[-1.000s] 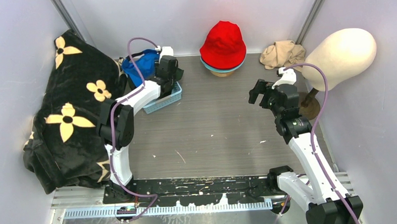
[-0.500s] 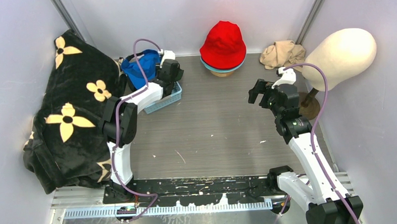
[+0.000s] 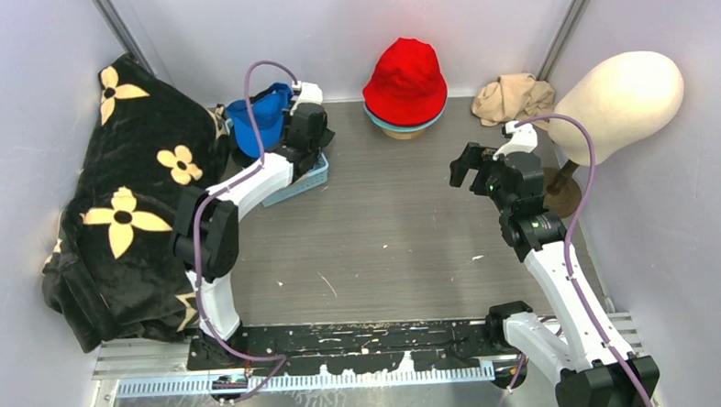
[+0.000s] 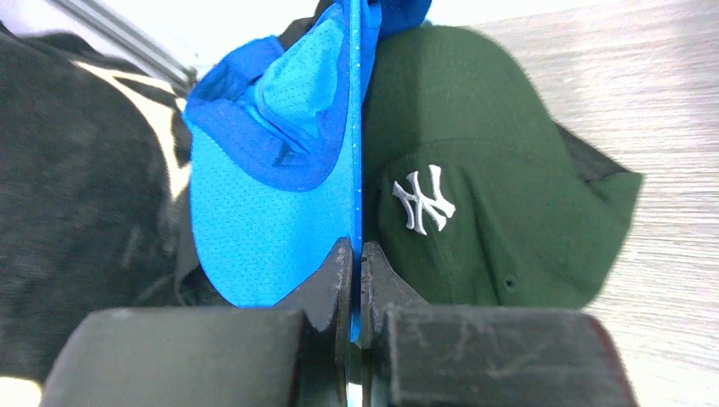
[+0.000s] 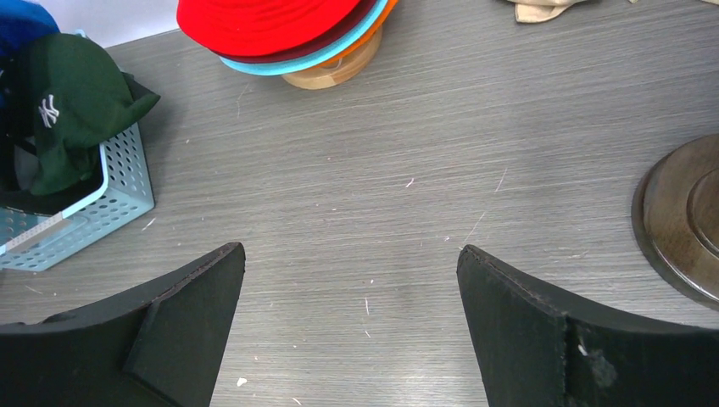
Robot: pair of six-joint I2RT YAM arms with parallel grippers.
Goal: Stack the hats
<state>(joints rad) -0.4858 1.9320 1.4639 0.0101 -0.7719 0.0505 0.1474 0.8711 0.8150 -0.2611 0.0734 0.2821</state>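
The left gripper [image 4: 356,254] is pinched shut on the brim of the blue cap [image 4: 271,195], beside the green NY cap [image 4: 475,212] in the basket [image 5: 127,199]. The red-topped stack [image 3: 405,82] lies to its right; the right gripper [image 5: 352,331] hangs wide open, empty.

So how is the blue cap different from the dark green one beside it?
The blue cap is bright blue mesh with no logo showing, while the dark green cap is plain cloth with a white NY. The blue cap is pinched by its edge in the left gripper, whose jaws are shut on it, whereas the dark green cap lies ungripped in the light blue basket. Both are baseball caps, side by side.
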